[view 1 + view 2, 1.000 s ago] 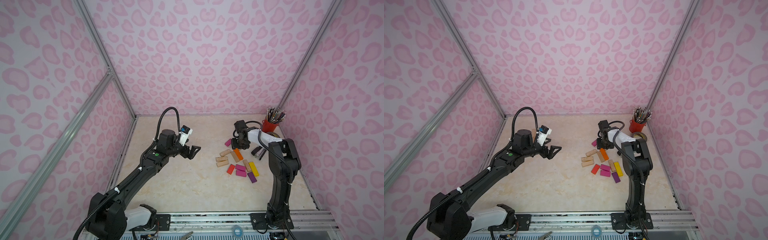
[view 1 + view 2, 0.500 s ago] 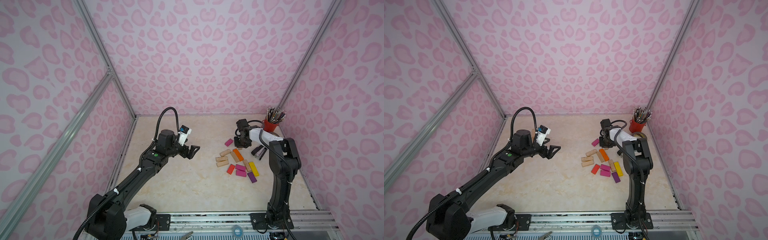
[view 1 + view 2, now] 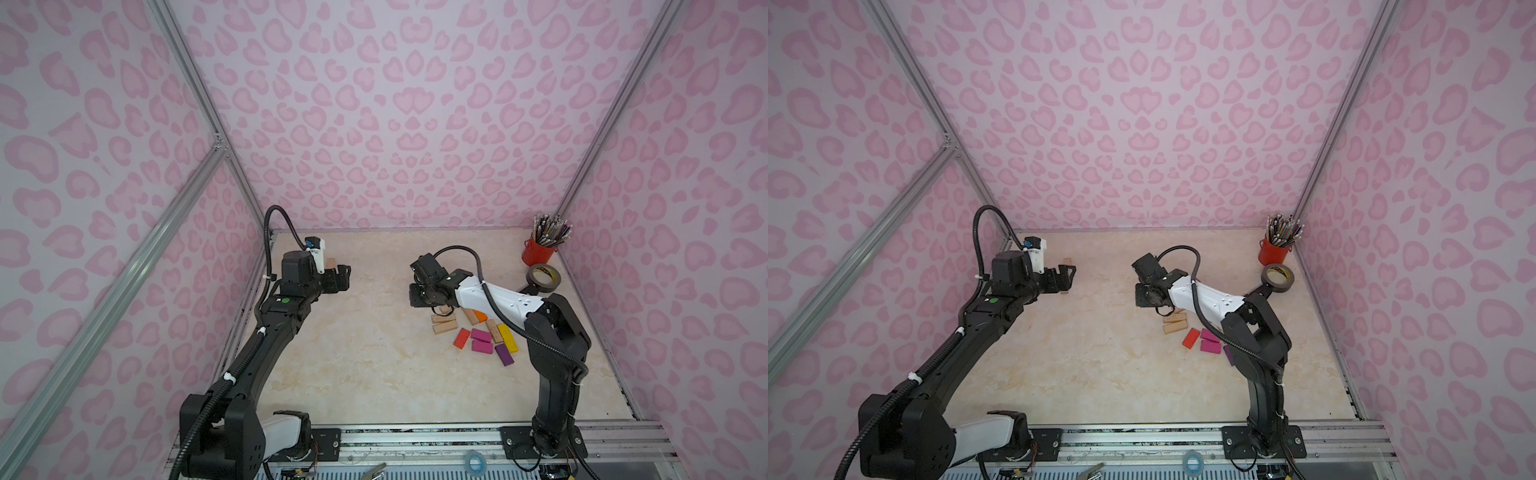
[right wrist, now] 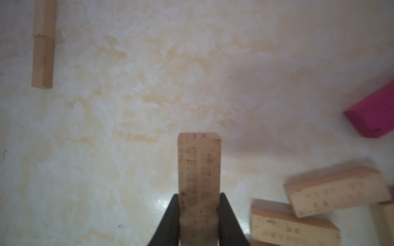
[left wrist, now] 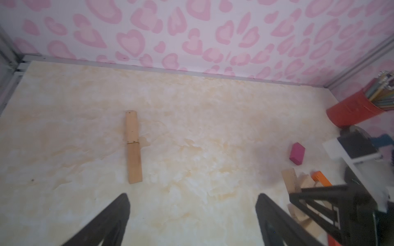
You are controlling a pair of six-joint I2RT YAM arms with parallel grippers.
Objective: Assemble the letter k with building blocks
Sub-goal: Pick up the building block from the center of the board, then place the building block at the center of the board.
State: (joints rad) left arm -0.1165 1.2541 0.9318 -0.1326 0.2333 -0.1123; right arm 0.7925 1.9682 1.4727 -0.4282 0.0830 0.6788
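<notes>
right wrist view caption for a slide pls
Fingers of the right gripper clamp a plain wooden block; two abutting bars beyond.

Left end effector was held spread wide, arm stretched forward. Right end effector was clamped on plain wooden block, forearm angled inward.

Dotted wooden block in right tool

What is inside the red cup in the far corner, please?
A bundle of coloured pencils stands in the red cup, their upper ends fanning out above its rim. The cup's wall hides their lower ends and anything else at the bottom.
</notes>
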